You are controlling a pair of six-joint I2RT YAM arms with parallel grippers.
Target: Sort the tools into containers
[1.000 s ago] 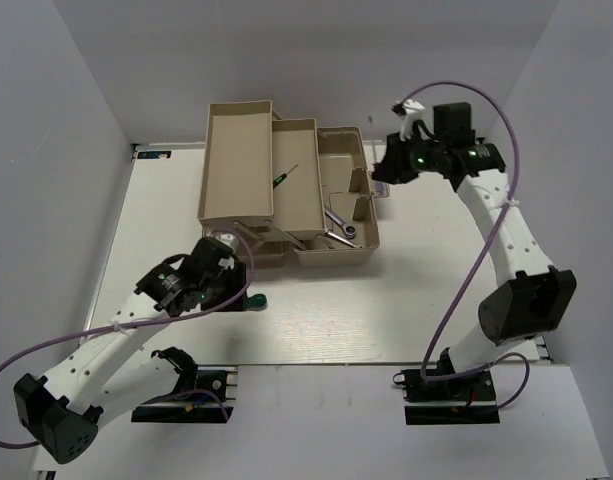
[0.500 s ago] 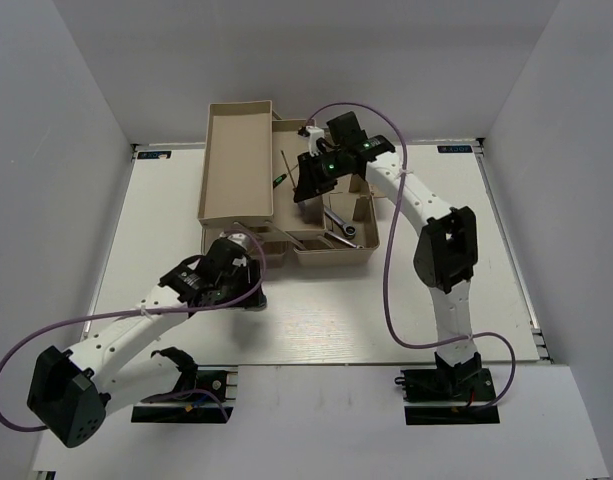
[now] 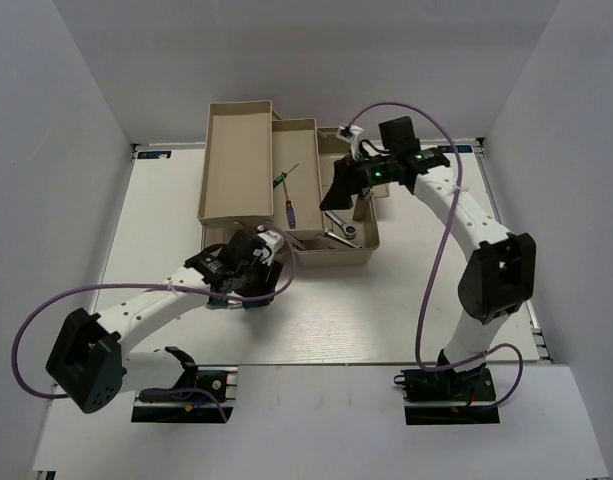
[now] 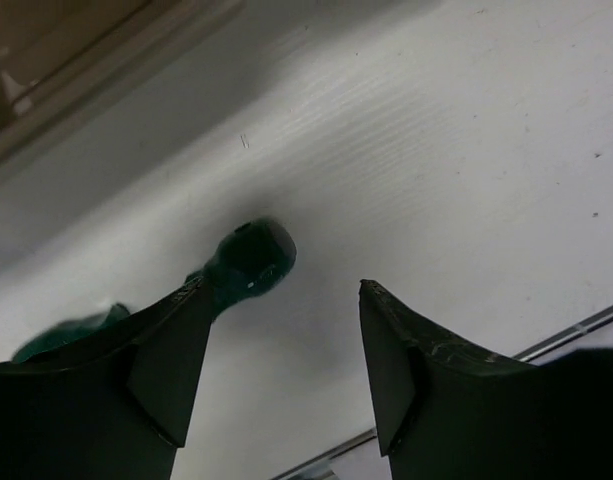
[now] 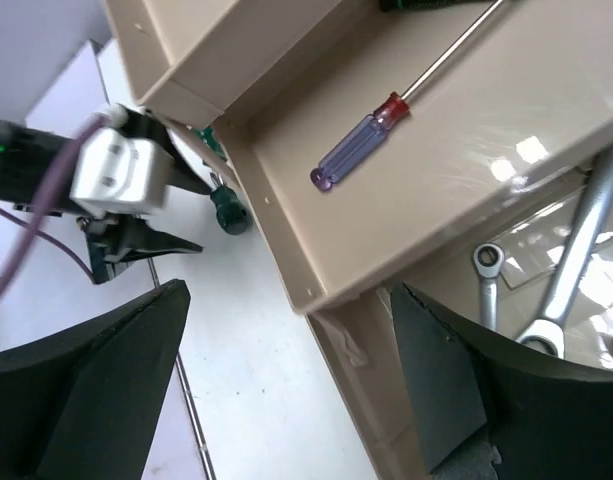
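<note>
**Left gripper lines up on the stubby green screwdriver**

The left gripper [image 4: 284,295] stands part open and holds nothing; the green-handled screwdriver [image 4: 251,262] lies on the white table [image 4: 466,150] just in front of the toolbox [image 3: 236,108], its rounded butt below the fingers, showing between the two tips but nearer the left one. To take it well, the gripper should shift sideways until the handle sits centred in the gap, then drop and close across the thick part; a pinch on the domed end would likely squirt it out. The handle looks glossy, smooth and bulbous; the table is matt with a fine grain.

The right gripper [image 5: 286,295] hangs over the trays, jaws wide and empty; below it the red-and-blue screwdriver [image 5: 361,145] — translucent handle, thin steel shaft — lies in the beige middle tray [image 5: 466,200]; shiny wrenches [image 5: 576,240] lie in the base compartment [image 3: 336,258].
</note>
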